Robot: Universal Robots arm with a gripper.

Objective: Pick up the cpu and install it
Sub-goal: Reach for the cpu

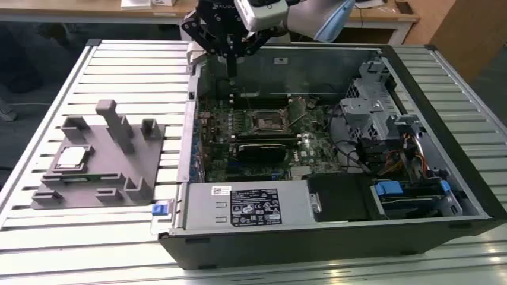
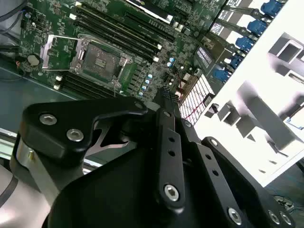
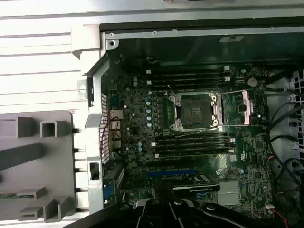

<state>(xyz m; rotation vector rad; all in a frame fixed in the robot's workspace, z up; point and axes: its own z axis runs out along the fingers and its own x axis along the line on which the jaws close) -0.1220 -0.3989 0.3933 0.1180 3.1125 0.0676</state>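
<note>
The cpu [image 1: 71, 157], a small pale silvery square, lies flat on the grey plastic fixture [image 1: 99, 172] at the exterior view's left, outside the computer case. My gripper [image 1: 231, 70] hangs over the far wall of the open case, well away from the cpu. Its black fingers [image 2: 166, 97] are pressed together into one narrow tip with nothing between them. The motherboard's cpu socket [image 1: 268, 120] [image 2: 100, 59] [image 3: 194, 110] is bare, and its metal frame [image 3: 247, 107] is swung open beside it.
The open black case [image 1: 443, 196] holds a drive cage [image 1: 372, 101], cables [image 1: 396, 160] and a power supply [image 1: 249, 205]. Memory slots [image 3: 190, 76] flank the socket. Upright grey posts [image 1: 119, 124] rise from the fixture. Everything rests on a slatted metal table [image 1: 127, 71].
</note>
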